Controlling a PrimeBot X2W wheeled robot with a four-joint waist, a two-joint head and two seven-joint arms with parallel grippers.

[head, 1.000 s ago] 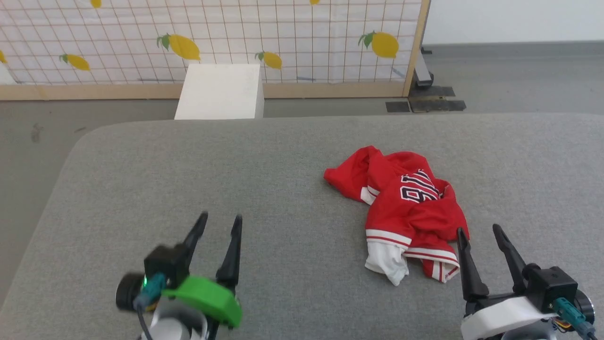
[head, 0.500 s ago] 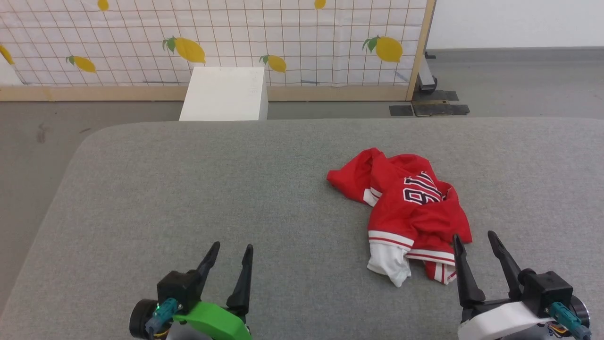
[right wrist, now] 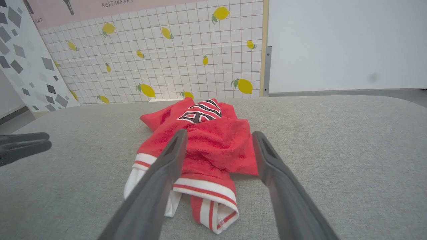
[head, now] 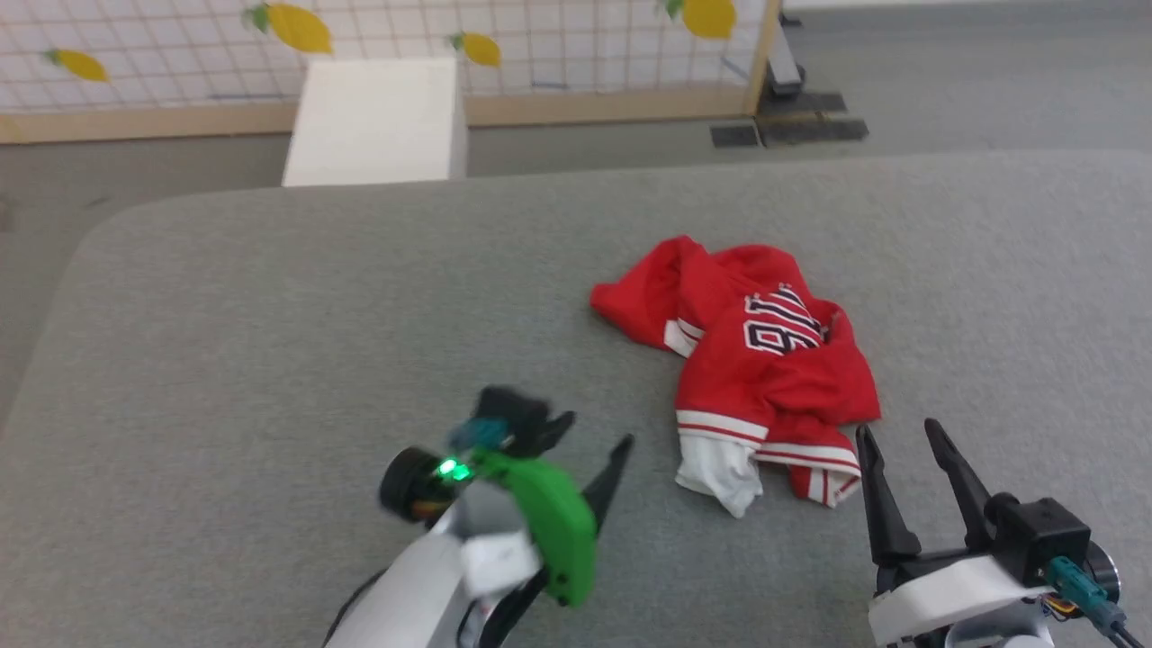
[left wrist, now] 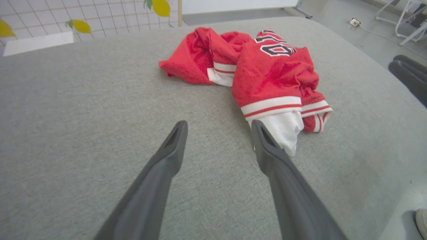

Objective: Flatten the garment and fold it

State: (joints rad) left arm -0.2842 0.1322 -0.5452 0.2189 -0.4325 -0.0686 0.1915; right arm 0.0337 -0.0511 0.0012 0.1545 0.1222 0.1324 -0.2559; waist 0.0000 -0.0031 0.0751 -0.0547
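Observation:
The garment (head: 756, 360) is a red jersey lying crumpled on the grey padded surface, right of centre. Black and white lettering shows on top, and a white sleeve with striped trim (head: 724, 468) is at its near edge. My left gripper (head: 596, 430) is open and angled to the right. In the left wrist view, the left gripper (left wrist: 219, 123) has its fingertips just short of the garment (left wrist: 267, 66) and its white sleeve. My right gripper (head: 898, 430) stands open at the garment's near right corner. In the right wrist view, the right gripper (right wrist: 220, 133) frames the garment (right wrist: 217, 150) without touching it.
The grey padded surface (head: 270, 315) stretches wide to the left and far right of the jersey. Beyond its far edge stand a white box (head: 373, 121) on the floor and a lemon-patterned panel (head: 540, 36). My left gripper's fingers (right wrist: 23, 143) show at the right wrist view's left edge.
My left arm has swung to the right toward the garment, and its gripper now points sideways. The head camera has tilted down a little. The right gripper and the garment have stayed put.

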